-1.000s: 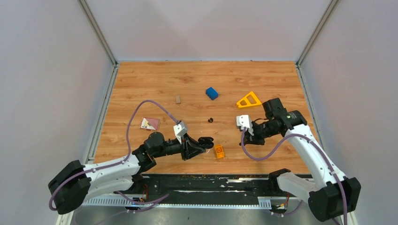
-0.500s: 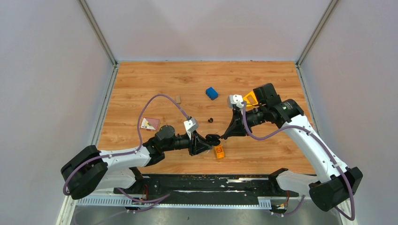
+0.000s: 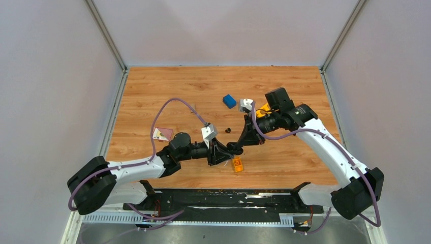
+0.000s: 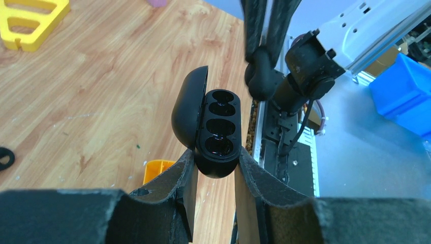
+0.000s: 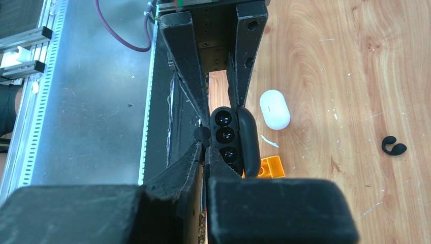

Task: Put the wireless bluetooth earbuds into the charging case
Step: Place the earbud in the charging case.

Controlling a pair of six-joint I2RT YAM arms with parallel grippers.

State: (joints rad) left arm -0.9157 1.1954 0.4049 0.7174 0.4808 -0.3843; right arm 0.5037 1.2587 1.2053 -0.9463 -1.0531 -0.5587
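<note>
Left wrist view shows the left claw [image 4: 216, 160] clenched on the lower end of the charging case [image 4: 219, 124]; the case is black and held up off the bench [image 4: 101, 101], with its hinged lid [image 4: 189, 109] swung open to the left in that view and its dark round sockets facing the camera. The right claw [image 5: 206, 148] is squeezed tight, with a small black earbud [image 5: 203, 134] pinched at its tips just beside the case's open rim; whether earbud and case touch I cannot tell. The other earbud [image 5: 394, 147], black and hooked, lies on the wood well apart from the case; a white oval pebble [image 5: 274, 109] rests on the wood near an orange block [image 5: 269, 166]; a blue block [image 3: 229, 100] and a yellow triangle [image 4: 30, 18] sit farther back.
</note>
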